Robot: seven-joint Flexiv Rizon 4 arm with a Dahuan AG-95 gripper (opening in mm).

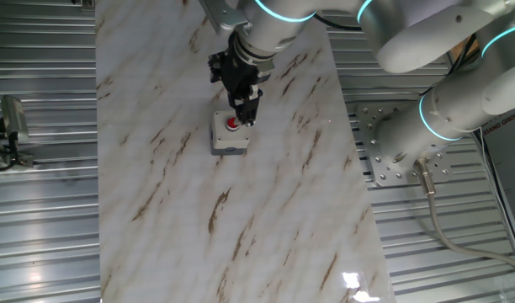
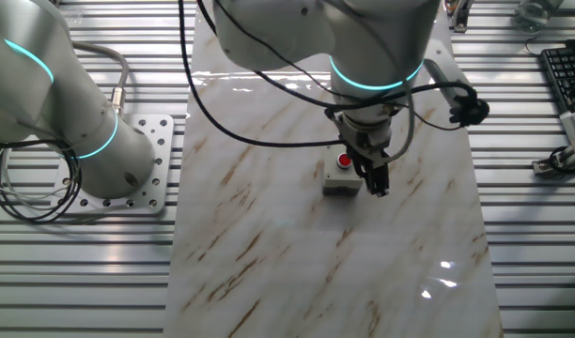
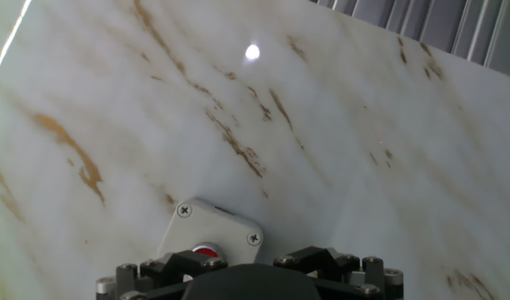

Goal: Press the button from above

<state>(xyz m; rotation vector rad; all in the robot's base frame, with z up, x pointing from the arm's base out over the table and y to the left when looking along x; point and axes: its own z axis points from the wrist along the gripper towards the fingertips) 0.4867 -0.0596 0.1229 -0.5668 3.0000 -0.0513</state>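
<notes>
Item 1: button (image 1: pixel 232 124). Red, round, set in top of light-grey box (image 1: pixel 228 138), which sits on marble-look worktop (image 1: pixel 266 227) toward the far end, approx. mid-width.

Item 2: my jaws. They hang beside and well above the box in both fixed views; tips still several cm above the red cap, slightly off to one side. Spread or pressed together: spread.

Status: approach not done yet. Press itself, my judgement: not confirmed. Cap not visibly sunk, no contact yet. Left to do: centre over cap if off, push straight down, lift off.

Hidden / unclear:
- Hand view: box cut off at bottom edge, only a sliver of red shows; my own dark hardware blocks the rest.
- One fixed view: my hand covers part of the box's far side.
- Gap betw. tips and cap is several cm, exact size unclear.
</notes>
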